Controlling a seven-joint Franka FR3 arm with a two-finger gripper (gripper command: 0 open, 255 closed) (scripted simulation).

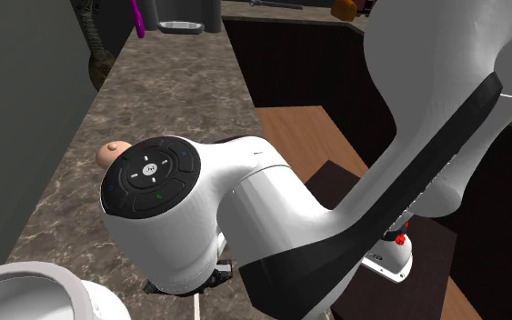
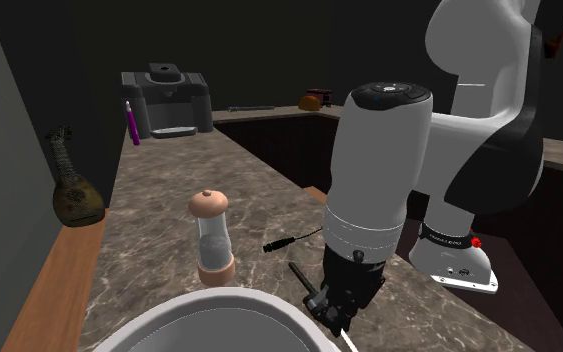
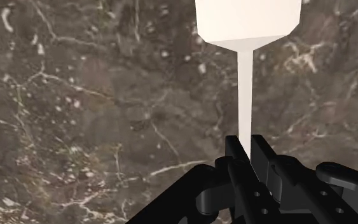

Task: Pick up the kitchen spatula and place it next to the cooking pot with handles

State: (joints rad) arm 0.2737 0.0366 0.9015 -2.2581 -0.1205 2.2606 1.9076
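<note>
Right, dark marbled counter (image 3: 75,114) lies under the claw (image 3: 246,145). White pot (image 2: 209,312) sits just beside the claw, with a grinder (image 2: 212,240) near it on the far side. White spatula (image 3: 246,38): thin handle pinched between the two black fingers, blade sticking out past the tips, over the counter.

White spatula (image 3: 247,22): flat squarish blade, thin straight handle (end clasped between gripper (image 3: 246,149) fingers), over dark marbled counter (image 3: 75,95). White pot (image 2: 219,318): round rim, just beside.
</note>
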